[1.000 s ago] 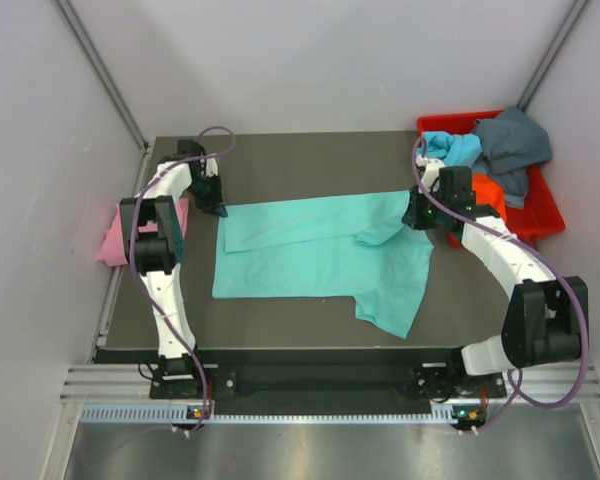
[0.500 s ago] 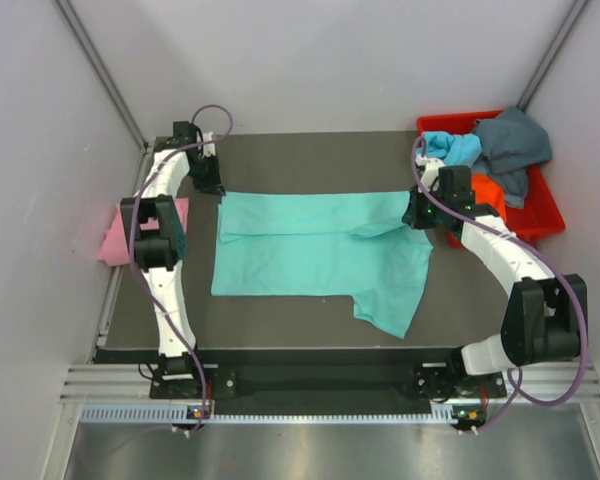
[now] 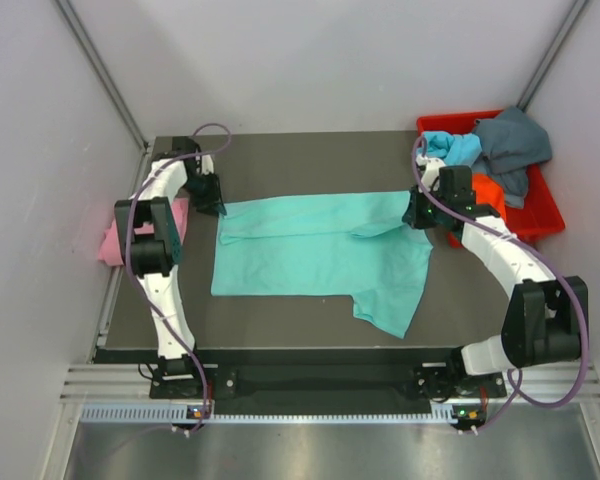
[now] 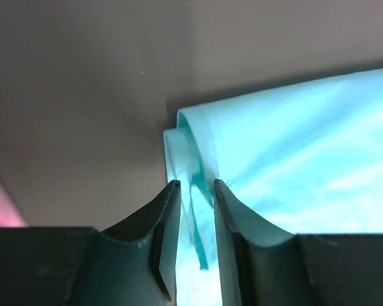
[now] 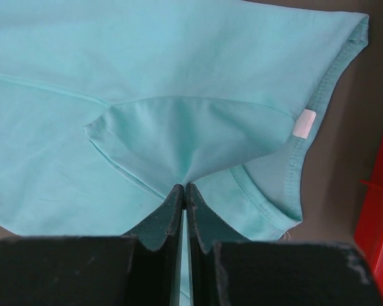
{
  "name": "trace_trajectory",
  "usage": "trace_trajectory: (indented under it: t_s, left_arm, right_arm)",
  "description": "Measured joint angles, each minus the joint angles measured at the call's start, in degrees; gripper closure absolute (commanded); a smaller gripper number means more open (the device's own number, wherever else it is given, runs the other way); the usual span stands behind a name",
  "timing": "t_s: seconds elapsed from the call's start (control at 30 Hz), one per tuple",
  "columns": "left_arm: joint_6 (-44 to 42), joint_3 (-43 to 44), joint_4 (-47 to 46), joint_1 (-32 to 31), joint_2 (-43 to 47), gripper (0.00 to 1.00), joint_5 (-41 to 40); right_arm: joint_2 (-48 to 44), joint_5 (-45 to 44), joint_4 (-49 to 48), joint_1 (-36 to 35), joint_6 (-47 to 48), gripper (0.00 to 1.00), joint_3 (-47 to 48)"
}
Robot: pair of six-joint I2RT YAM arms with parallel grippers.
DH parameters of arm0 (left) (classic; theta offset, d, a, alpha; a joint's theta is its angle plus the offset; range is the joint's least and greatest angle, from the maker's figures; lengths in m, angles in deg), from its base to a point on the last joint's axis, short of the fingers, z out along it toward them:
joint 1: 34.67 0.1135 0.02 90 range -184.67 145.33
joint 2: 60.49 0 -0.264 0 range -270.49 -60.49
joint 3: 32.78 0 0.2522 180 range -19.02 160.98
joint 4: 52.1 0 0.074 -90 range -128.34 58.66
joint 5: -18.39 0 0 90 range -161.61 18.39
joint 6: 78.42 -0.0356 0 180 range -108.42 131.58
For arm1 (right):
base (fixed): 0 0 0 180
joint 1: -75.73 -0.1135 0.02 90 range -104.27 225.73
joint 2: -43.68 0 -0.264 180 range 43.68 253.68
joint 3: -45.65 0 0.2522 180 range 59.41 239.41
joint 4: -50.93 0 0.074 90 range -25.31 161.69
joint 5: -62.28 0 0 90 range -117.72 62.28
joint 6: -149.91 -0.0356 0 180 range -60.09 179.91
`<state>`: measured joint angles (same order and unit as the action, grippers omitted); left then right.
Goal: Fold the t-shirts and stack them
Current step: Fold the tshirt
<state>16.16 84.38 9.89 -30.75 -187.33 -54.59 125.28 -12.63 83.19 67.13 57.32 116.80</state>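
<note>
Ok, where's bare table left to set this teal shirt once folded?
Free: the strip of dark table behind the teal shirt up to the back wall, and the near strip before its left half. Crowded: the right side, red bin heaped with shirts, and the left edge, where the pink shirt lies.

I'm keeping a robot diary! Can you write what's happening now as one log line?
left gripper: open, teal t-shirt hem between jaws | right gripper: shut on teal t-shirt fold | teal t-shirt: spread on table
</note>
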Motion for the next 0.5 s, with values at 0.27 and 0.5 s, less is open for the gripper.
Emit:
trace_trajectory:
  t_s: [0.27, 0.5]
  left_arm:
    - [0.00, -0.26, -0.09, 1.20, 3.23, 0.67, -0.13]
    - [0.00, 2.25, -0.20, 1.33, -0.28, 0.69, 0.02]
  right_arm:
    - [-0.55, 0.00, -0.07, 0.00, -0.02, 0.98, -1.14]
    - [-0.72, -0.04, -0.09, 0.00, 0.00, 0.98, -1.14]
